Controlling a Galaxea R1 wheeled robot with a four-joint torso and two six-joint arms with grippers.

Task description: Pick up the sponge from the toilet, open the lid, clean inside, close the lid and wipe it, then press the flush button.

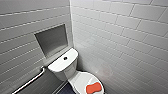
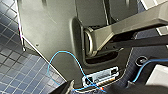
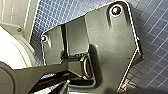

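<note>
The white toilet stands in the corner of the tiled walls, low in the head view. Its oval lid is down. The orange-red sponge lies flat on the near part of the lid. The small dark flush button sits in the middle of the tank top. Both wrist views look past the robot's own dark plate onto the blue tiled floor. Both of my grippers are open and hold nothing.
A grey recessed niche is set in the left wall above the tank. A metal grab rail runs along that wall, left of the toilet. A thin blue cable loops across the left wrist view.
</note>
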